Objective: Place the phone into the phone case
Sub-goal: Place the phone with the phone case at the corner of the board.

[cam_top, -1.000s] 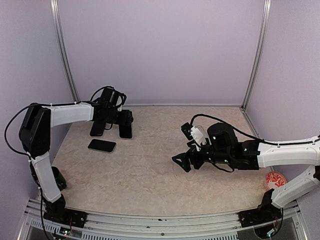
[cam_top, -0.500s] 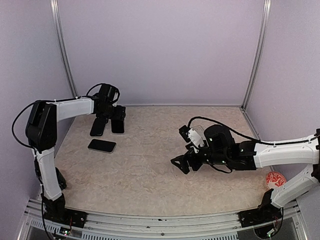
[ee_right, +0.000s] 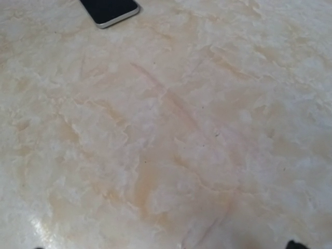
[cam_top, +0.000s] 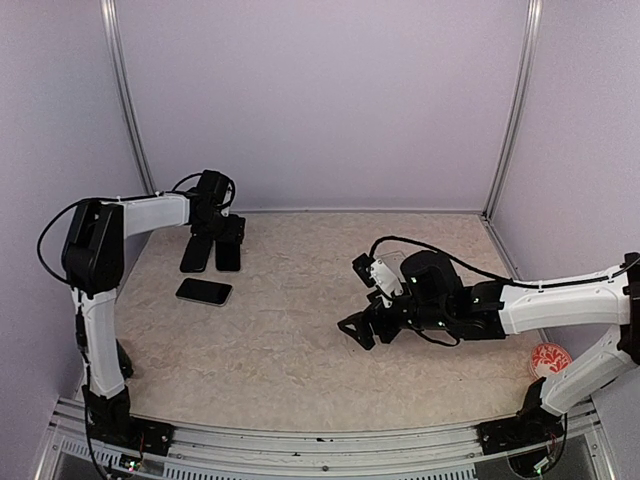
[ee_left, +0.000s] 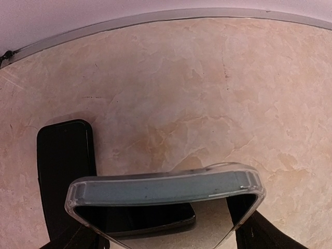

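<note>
A black phone with a clear rim is pinched across its width by my left gripper [ee_left: 167,231], whose dark fingers [ee_left: 259,234] show at its lower corners. From above, the left gripper [cam_top: 222,236] hangs at the back left with the phone [cam_top: 228,256] held low over the table. Another black phone [cam_top: 195,254] lies just left of the held one. A third black phone [cam_top: 204,291] lies nearer, with its corner [ee_right: 110,11] in the right wrist view. My right gripper [cam_top: 357,329] hovers open over bare table at mid right, holding nothing.
The marbled beige table [cam_top: 300,340] is walled by lilac panels on three sides, with the back wall's rail [ee_left: 155,18] close to the held phone. A red-and-white round object [cam_top: 551,358] sits at the right edge beside the right arm.
My left gripper has carried the held phone leftward and back, closer beside the far phone. The right arm has drifted slightly left. Both other phones lie where they were.
</note>
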You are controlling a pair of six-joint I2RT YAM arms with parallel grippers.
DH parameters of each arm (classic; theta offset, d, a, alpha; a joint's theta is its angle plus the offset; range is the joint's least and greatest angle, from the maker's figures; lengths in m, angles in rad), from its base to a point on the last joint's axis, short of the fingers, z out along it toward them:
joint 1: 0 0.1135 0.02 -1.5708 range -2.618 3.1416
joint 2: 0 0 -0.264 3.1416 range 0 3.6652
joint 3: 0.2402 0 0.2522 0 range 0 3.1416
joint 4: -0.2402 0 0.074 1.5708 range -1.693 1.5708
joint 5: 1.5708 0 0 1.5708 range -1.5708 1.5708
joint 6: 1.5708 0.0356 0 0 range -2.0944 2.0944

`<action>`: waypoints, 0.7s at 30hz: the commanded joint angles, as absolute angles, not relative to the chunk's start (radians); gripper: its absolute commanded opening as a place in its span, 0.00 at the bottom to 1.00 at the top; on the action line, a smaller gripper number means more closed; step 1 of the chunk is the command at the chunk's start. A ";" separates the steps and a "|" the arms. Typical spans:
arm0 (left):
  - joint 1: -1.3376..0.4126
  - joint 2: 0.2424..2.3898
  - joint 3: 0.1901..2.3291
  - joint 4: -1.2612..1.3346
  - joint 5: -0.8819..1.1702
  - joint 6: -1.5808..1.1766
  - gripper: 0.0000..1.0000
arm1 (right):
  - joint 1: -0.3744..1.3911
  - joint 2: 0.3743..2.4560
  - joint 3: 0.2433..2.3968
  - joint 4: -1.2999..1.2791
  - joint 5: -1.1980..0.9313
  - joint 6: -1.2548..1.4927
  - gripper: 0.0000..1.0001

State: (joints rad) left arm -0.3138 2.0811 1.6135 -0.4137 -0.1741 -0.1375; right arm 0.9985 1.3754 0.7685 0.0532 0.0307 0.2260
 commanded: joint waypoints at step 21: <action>-0.276 2.241 1.745 -0.402 -0.216 -0.173 0.69 | 0.999 1.404 0.799 0.079 0.012 0.246 1.00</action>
State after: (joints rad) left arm -0.2993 2.1975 1.7145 -0.4076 -0.2035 -0.1711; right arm 0.9985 1.3987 0.7883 0.0563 0.0189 0.2310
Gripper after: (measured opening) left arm 0.794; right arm 0.996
